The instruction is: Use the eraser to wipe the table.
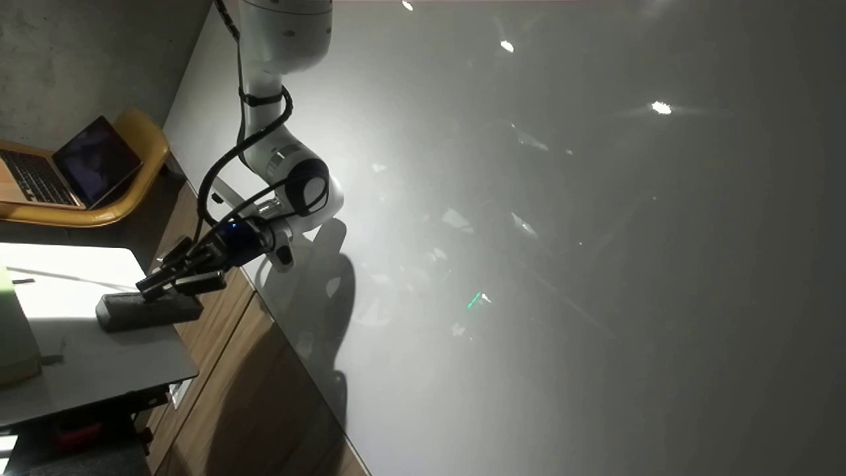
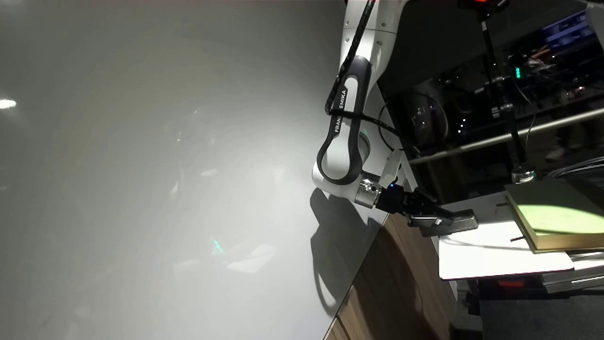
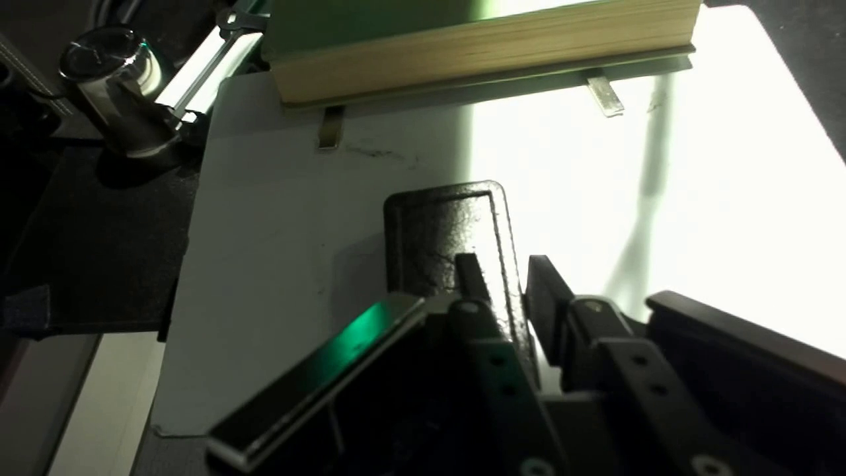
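The eraser (image 3: 429,231) is a dark oblong block on the small white side desk, with a raised rim on top. It shows in both exterior views (image 1: 125,314) (image 2: 465,223). My gripper (image 3: 499,277) is partly open, with a narrow gap between its fingertips and nothing between them. In the wrist view the left finger overlaps the eraser's top and the right finger is just past its right edge. In both exterior views the gripper (image 1: 151,288) (image 2: 448,218) is at the eraser; I cannot tell if it touches. The table (image 1: 595,264) is the large glossy grey-white board.
The side desk (image 1: 99,357) carries a green book (image 3: 489,59) behind the eraser. Metal strips stick out under the book. A metal cylinder (image 3: 119,99) stands beside the desk. A laptop (image 1: 92,165) is on a yellow chair (image 1: 149,145). A dark stand (image 2: 507,113) rises behind the desk.
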Motion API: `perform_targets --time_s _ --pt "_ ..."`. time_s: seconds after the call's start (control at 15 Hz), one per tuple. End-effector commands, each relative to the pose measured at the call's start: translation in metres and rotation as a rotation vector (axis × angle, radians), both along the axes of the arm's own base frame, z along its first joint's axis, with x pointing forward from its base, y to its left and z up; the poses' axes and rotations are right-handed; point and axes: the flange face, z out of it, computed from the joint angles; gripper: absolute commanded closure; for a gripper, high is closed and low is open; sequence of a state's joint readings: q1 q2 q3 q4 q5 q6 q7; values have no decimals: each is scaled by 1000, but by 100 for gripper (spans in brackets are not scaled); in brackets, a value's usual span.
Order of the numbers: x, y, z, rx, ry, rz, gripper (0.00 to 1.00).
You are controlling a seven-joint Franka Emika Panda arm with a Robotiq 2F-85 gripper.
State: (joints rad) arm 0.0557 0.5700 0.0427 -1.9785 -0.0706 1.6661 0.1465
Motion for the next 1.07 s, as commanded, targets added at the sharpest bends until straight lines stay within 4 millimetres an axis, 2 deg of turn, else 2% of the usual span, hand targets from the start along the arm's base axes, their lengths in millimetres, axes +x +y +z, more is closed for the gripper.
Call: perform_targets --time_s 0.0,0.07,0.13,0.27,0.33,0.4,0.6,0.73,0.8,1.0 --pt "1 1 7 15 18 -9 84" --pt "-1 6 15 14 11 -2 76" --pt "-2 9 21 13 7 5 77" --pt "-3 16 35 15 -7 12 65" --pt "-3 20 44 20 -8 18 70" --pt "-3 25 54 15 -13 27 70" --pt "-2 37 93 12 -48 51 62" --pt "-1 42 123 21 -122 74 46" --pt "0 47 144 19 -206 88 35" --pt "-1 60 202 44 -366 110 16"
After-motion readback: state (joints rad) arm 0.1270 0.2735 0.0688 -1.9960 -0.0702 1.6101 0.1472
